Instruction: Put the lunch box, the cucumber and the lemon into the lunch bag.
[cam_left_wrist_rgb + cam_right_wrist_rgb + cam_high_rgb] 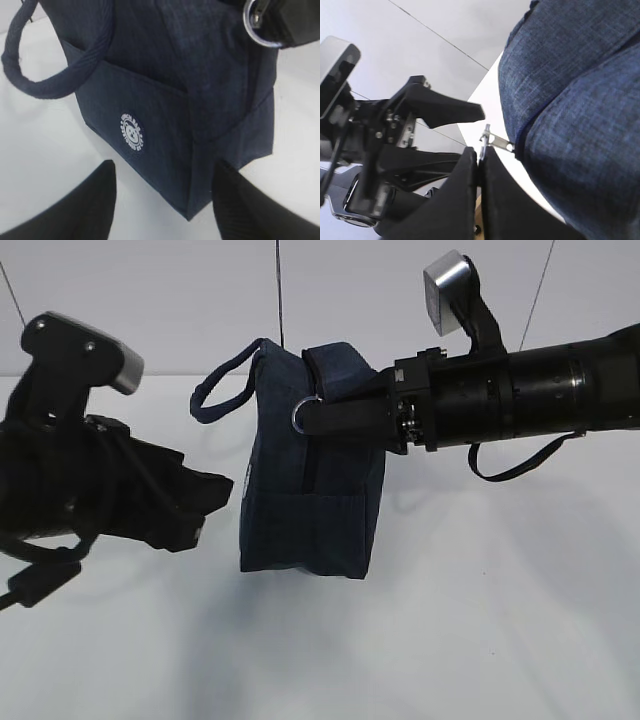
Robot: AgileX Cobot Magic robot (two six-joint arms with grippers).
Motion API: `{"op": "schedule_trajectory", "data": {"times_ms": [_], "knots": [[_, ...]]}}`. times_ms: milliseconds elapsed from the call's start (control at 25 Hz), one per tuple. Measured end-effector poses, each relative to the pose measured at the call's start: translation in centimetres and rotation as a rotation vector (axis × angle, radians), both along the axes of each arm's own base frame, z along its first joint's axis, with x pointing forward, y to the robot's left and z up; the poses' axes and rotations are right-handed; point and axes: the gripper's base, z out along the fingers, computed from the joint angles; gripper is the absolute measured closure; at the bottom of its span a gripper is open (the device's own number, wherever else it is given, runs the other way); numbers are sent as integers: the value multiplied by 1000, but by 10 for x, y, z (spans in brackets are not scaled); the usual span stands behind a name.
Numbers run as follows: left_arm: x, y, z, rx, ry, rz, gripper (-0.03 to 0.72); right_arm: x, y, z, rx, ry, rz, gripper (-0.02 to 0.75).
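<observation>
The dark navy lunch bag hangs upright above the white table, one handle looping out to its left. My right gripper reaches in from the right and is shut on the metal ring pull of the zipper, also seen pinched in the right wrist view. My left gripper is open just left of the bag; in its wrist view the bag's lower corner lies between the two fingers and the round white logo shows. The lunch box, cucumber and lemon are out of view.
The white table runs to a pale wall behind. A thin black strap hangs under the right arm. The left arm and its camera show beyond the bag in the right wrist view.
</observation>
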Motion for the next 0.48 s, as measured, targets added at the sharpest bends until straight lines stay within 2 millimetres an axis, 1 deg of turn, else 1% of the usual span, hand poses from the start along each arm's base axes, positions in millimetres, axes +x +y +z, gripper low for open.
{"op": "schedule_trajectory", "data": {"times_ms": [200, 360, 480], "knots": [[3, -16, -13, 45, -78, -29, 254, 0, 0, 0, 0, 0, 0, 731], [0, -28, -13, 49, -152, -57, 301, 0, 0, 0, 1, 0, 1, 731], [1, -30, -11, 32, -196, -42, 320, 0, 0, 0, 1, 0, 1, 731]]}}
